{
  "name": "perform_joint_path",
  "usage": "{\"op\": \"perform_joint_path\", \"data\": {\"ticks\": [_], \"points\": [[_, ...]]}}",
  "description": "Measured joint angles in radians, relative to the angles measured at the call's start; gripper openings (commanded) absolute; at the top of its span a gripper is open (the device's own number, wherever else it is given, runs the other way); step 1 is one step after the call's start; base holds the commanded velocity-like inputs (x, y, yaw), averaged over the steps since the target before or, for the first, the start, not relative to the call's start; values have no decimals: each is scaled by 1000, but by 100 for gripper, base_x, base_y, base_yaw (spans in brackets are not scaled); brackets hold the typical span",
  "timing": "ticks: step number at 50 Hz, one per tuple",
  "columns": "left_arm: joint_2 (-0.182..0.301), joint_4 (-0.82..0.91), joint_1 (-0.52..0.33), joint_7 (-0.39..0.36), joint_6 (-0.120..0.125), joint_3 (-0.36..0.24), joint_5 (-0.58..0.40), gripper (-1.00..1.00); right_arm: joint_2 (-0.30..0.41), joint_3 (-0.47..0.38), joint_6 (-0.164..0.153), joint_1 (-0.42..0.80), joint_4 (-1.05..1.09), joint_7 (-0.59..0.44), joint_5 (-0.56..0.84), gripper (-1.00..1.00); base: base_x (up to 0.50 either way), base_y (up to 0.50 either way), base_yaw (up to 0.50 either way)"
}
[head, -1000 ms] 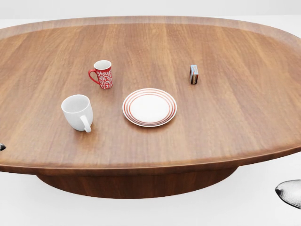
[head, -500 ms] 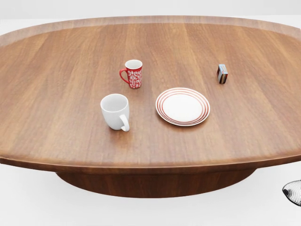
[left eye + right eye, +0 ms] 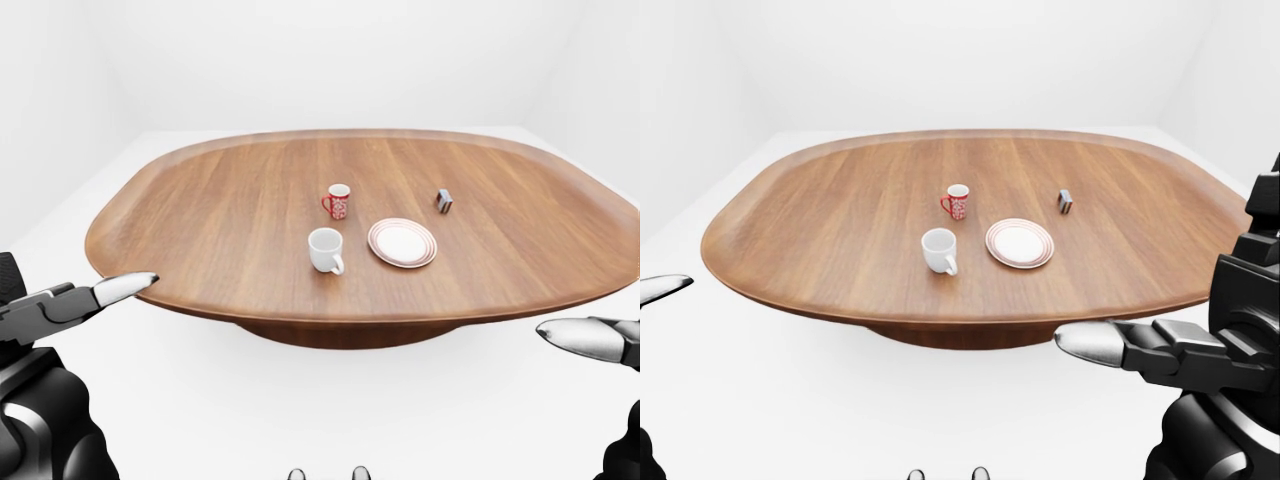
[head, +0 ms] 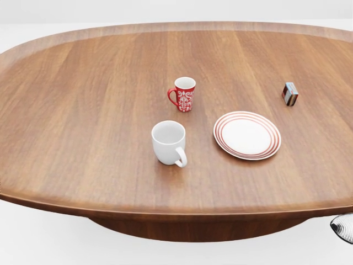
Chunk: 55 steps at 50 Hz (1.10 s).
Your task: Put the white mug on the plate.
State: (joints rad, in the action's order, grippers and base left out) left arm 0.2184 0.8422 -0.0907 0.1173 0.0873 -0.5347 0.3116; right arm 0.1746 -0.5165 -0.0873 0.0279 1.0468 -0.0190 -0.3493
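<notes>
The white mug (image 4: 169, 142) is seen upright on the table (image 4: 77, 110), handle turned toward six o'clock, with the plate (image 4: 247, 135) just beside it at three o'clock, bare and ready to receive it. A red mug (image 4: 183, 94) stands at twelve o'clock. Both hands, left hand (image 3: 55, 305) and right hand (image 3: 1160, 350), are held low off the table, fingers spread and holding nothing, since no reach has begun.

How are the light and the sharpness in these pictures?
Head view: soft even light, faint shadows under the white mug and plate, everything sharp. Left-eye view: wide-angle look, table small, glints on the left robot hand. Right-eye view: bright highlight on the right robot hand.
</notes>
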Motion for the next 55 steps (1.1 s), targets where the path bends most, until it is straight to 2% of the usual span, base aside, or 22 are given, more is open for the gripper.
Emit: {"op": "perform_joint_path", "data": {"ticks": [45,55], "points": [[-5,0,2,-1,0,6,-3,100,-6,7,0,-12,0,-2,-6,100,50,0,0],[-4,-4,0,-1,0,7,-2,100,-11,14,0,-17,0,-11,5,100,7,0,0]]}}
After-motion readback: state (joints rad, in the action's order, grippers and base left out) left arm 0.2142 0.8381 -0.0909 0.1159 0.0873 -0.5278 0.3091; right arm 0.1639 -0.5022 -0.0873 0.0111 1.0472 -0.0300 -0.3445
